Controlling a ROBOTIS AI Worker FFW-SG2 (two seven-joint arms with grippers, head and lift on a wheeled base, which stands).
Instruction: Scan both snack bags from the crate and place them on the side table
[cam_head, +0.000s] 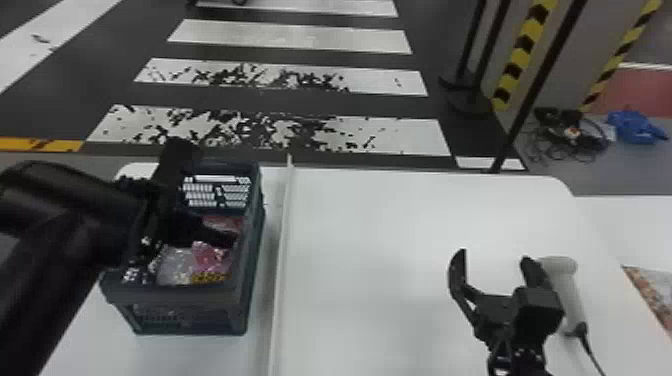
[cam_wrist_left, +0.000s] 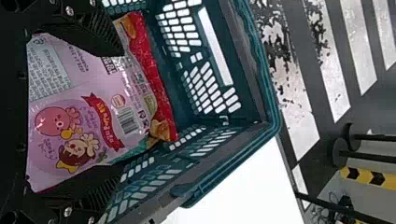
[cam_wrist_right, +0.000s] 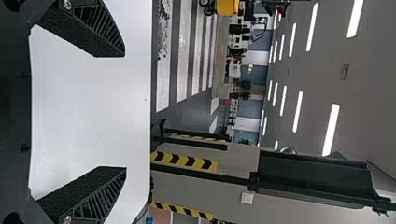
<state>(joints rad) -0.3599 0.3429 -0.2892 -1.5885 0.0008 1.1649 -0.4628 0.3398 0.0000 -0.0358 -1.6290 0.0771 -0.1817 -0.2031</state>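
While inside crate (cam_head: 170, 296), bag (cam_wrist_left: 100, 100) seemingly wall-side.

Bright hall, lit by strip lights (cam_wrist_right: 331, 129) on the ceiling.
Beside the crate (cam_head: 170, 296), the table (cam_wrist_left: 252, 186) gives strong white glare; inside it, I see the light is more dim.

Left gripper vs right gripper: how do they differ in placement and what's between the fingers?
Left gripper is at the crate; right gripper is above the table, by the scanner.
Left has a pink snack bag between its fingers; right has nothing.
Both are black and open.
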